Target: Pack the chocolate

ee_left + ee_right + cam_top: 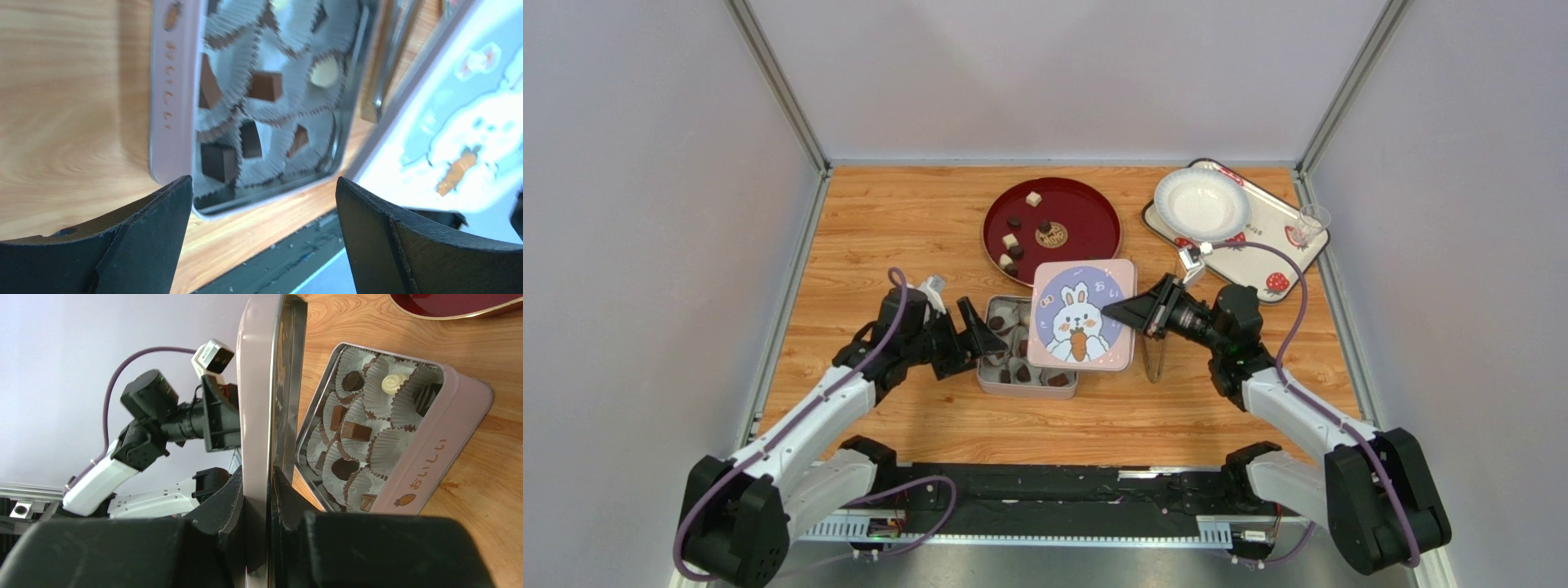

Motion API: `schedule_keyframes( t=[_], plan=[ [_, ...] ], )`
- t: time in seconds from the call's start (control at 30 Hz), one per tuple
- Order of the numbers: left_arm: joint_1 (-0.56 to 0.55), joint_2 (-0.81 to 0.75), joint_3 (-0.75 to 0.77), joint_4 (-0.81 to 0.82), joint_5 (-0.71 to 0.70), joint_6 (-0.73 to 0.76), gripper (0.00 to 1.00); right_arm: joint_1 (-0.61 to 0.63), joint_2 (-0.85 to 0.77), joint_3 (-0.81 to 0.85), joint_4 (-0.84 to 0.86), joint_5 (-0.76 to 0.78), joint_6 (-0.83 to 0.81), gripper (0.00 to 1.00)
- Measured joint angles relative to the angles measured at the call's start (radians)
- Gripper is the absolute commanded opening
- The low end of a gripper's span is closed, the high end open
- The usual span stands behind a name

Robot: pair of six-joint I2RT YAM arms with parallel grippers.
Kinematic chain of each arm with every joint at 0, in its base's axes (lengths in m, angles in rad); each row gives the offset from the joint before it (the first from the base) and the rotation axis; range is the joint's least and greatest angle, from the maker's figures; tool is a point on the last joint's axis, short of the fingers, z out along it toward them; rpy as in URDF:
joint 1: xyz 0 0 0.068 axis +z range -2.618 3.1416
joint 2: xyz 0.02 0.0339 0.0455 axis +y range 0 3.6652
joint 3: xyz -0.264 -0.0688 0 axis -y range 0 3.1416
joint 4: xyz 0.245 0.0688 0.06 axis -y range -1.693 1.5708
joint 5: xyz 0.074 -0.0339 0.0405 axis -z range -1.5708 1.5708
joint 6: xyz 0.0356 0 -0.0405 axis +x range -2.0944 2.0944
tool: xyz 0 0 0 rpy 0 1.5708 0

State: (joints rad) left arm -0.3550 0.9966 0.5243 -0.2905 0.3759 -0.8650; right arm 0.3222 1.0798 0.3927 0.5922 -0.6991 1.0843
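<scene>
In the middle left of the top view the left gripper (977,333) hovers just beside the left wall of the tin (172,92); its jaws are wide apart and hold nothing. Most of the chocolate (265,86) sits in white paper cups inside this tin, and a few pieces lie on the red plate (1087,208) above it, in the upper middle. To the right, the lid (1082,314) with the rabbit covers the right part of the tin, tilted. The right gripper (1140,309) has its jaws closed tight on the right edge of the lid, as the right wrist view shows. I judge that the step in hand is to place the lid on the tin. To do it well, the right arm should bring the lid level, match its corners to the tin, and lower it slowly so no paper cup is caught under the rim. The left gripper could press the left wall so the tin does not slide.
</scene>
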Motion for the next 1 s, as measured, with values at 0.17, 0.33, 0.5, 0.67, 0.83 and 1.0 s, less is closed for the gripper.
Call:
schedule_keyframes(
  t=[0.17, 0.33, 0.5, 0.67, 0.83, 1.0],
  plan=[
    [-0.039, -0.126, -0.029, -0.013, -0.030, -0.051, 0.94, 0.025, 0.039, 0.000, 0.016, 0.023, 0.036, 0.00],
    [-0.034, -0.262, -0.026, -0.067, -0.177, -0.069, 0.94, 0.089, 0.144, 0.014, 0.058, 0.050, 0.079, 0.00],
    [0.054, -0.286, 0.002, -0.098, -0.239, -0.068, 0.94, 0.165, 0.280, 0.079, 0.123, 0.082, 0.134, 0.00],
    [0.154, -0.204, 0.007, -0.063, -0.211, -0.068, 0.94, 0.230, 0.427, 0.145, 0.236, 0.125, 0.213, 0.00],
    [0.155, -0.127, 0.007, -0.015, -0.162, -0.063, 0.94, 0.289, 0.543, 0.177, 0.312, 0.180, 0.266, 0.00],
    [0.155, -0.068, 0.007, 0.021, -0.130, -0.038, 0.94, 0.316, 0.621, 0.179, 0.354, 0.227, 0.292, 0.00]
  ],
)
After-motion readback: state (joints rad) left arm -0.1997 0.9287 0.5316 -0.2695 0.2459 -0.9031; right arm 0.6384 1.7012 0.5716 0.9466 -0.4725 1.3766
